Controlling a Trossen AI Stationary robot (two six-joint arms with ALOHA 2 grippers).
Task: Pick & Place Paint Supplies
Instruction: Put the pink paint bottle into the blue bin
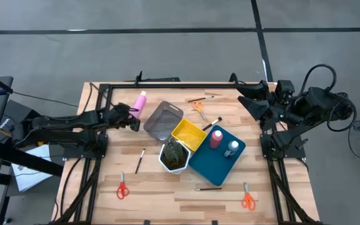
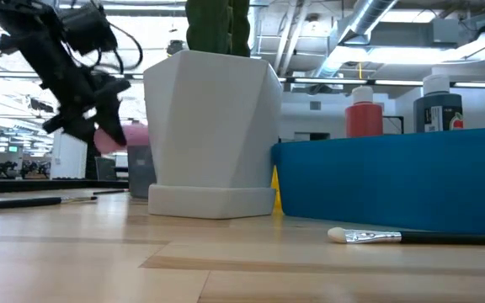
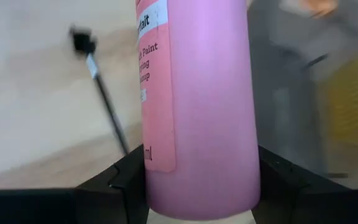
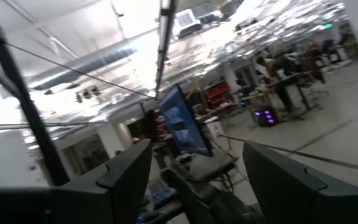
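Wooden surface: a pink bottle is held up above its far left, long axis running near-to-far, cap end far. Left tool is closed on the bottle's near end. Right tool is held part open, empty, far right.

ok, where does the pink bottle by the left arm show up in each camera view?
High view: pink bottle at the back left, by the left gripper.
Low view: pink patch at the left, behind that gripper.
Left wrist view: fills the centre, between the fingers.
Right wrist view: not in it.
Shared landmark: grey tray.
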